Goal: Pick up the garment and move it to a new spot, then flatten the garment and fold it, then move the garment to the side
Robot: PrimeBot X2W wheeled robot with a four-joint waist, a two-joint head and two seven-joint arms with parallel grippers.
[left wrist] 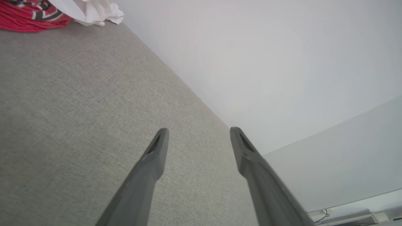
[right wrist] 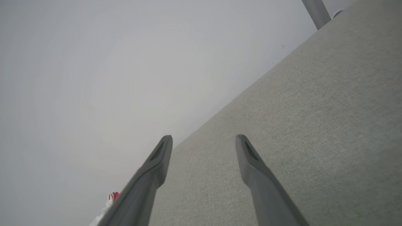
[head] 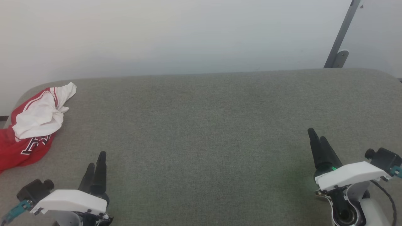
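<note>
The garment [head: 31,125] is a crumpled red jersey with a white sleeve bunched on top and dark white-outlined lettering, lying at the table's far left, partly over the edge. A corner of the garment [left wrist: 47,12] sits at the top left of the left wrist view, and a small scrap of the garment [right wrist: 111,198] peeks out beside a finger in the right wrist view. My left gripper [head: 96,164] hovers at the lower left, right of and nearer than the garment, open and empty [left wrist: 198,133]. My right gripper [head: 317,136] stands open at the lower right, far from it [right wrist: 204,141].
The grey fabric-covered table [head: 201,131] spans the view, with rounded far corners. A pale wall rises behind it. A grey metal bar [head: 340,37] leans against the wall at the back right.
</note>
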